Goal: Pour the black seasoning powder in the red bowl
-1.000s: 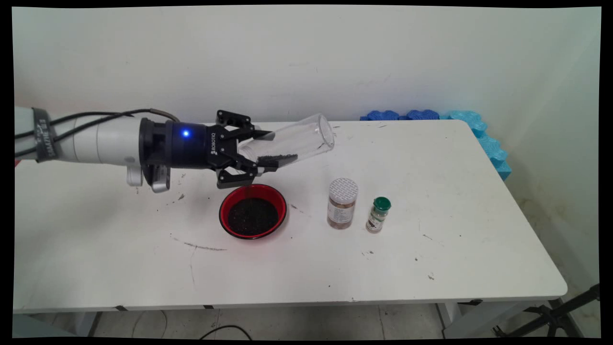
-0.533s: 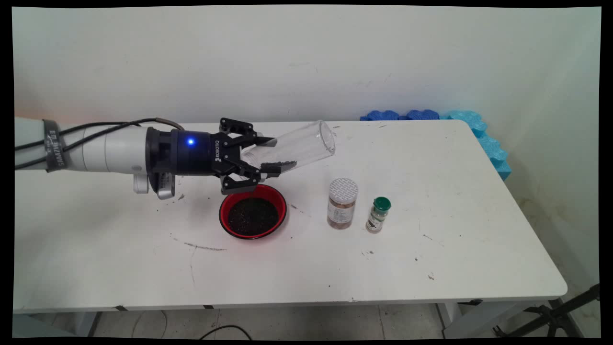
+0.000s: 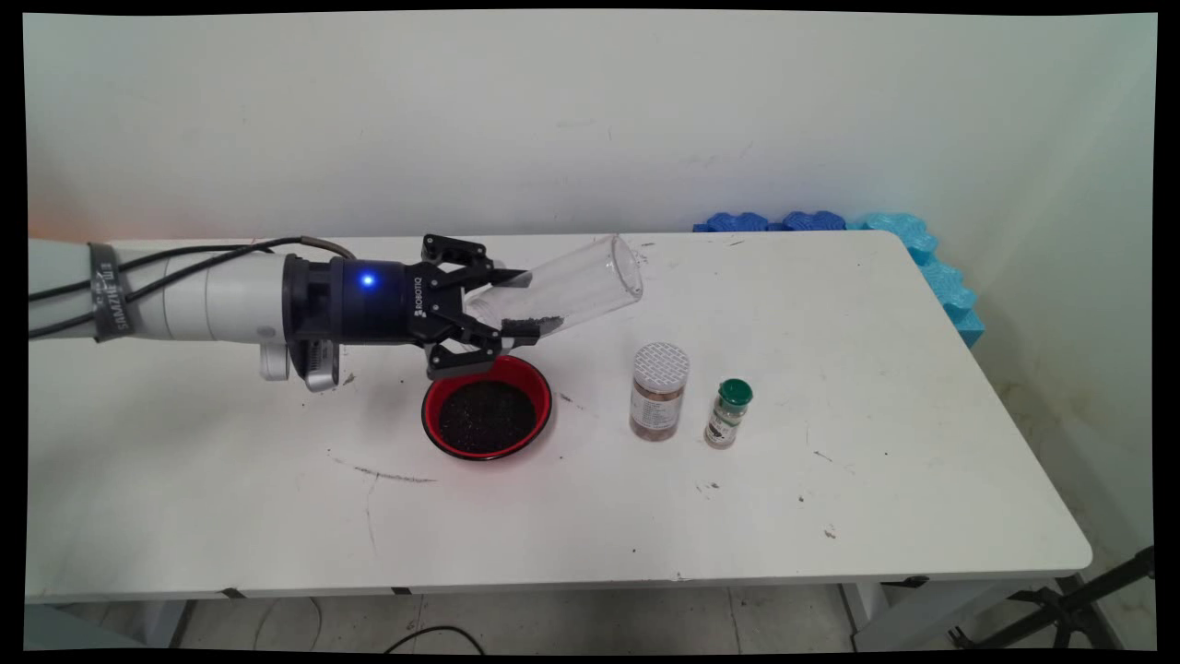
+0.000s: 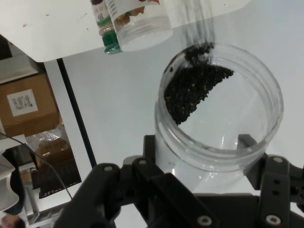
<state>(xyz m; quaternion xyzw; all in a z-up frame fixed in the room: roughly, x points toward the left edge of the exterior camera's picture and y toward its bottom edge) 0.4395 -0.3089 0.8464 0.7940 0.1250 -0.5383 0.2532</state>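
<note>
**Jar held near-level over the far rim of the bowl, mouth pointing back toward the arm**

I have the gripper clamped on a clear jar, fingers closed on its mouth end, one on the upper side and one on the lower. The jar's long axis runs on from the hand toward the picture's right, tilted so the closed base sits a little higher than the gripped mouth. That is the relation I am watching: base up and outward, mouth low and at the hand.

A small heap of dark granules lies inside the jar along its lower wall, close to the lower finger and near the mouth. In the hand view I look straight down the jar and see the granules banked against one side of the wall, the rest of the interior bare.

Directly under the hand stands a red bowl filled with more dark granules; the gripper's lower linkage hangs over the bowl's far rim, apparently clear of it, though I cannot be sure. The jar's base reaches beyond the bowl, over bare table.

To the right of the bowl, well apart from the jar, stand a white-capped spice jar and, just beside it, a small green-capped bottle, both upright. Blue foam lines the table's far right corner
</note>
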